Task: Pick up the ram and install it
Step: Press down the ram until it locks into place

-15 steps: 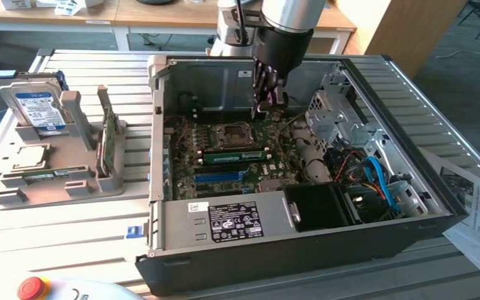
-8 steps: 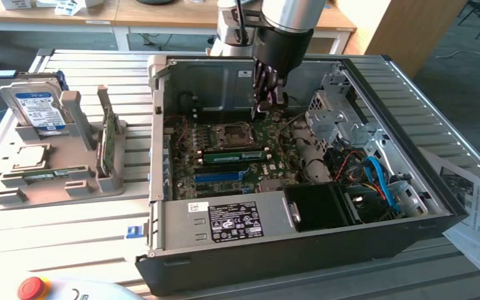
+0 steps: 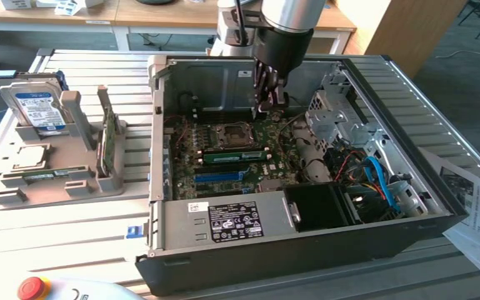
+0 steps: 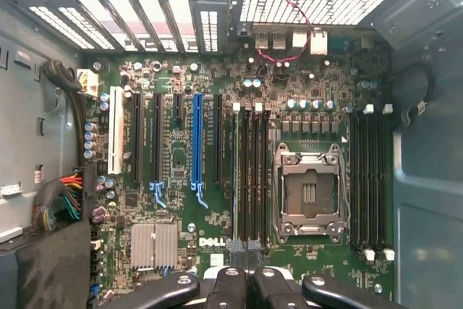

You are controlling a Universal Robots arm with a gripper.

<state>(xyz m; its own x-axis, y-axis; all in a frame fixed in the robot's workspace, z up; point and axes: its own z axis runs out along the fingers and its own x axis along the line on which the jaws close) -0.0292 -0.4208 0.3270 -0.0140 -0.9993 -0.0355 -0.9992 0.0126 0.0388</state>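
A slim green ram stick [image 3: 233, 156] sits in a memory slot on the motherboard [image 3: 223, 178], beside the empty CPU socket [image 3: 230, 134]. My gripper [image 3: 272, 105] hangs inside the open computer case, above the end of the memory slots on the near side of the socket. Its fingers are shut with nothing between them. In the wrist view the shut gripper [image 4: 246, 265] points down at the end of the black memory slots [image 4: 253, 171], next to the CPU socket [image 4: 309, 193]. A second green ram stick [image 3: 54, 174] lies in the grey tray [image 3: 23, 194] outside the case.
The grey tray also holds a silver hard drive [image 3: 35, 106] standing upright, a green card [image 3: 105, 140] on edge and a square chip [image 3: 27, 156]. Inside the case are a drive cage [image 3: 336, 115], blue cables [image 3: 377, 178] and the power supply [image 3: 232, 222]. A red stop button [image 3: 33, 287] sits near the front.
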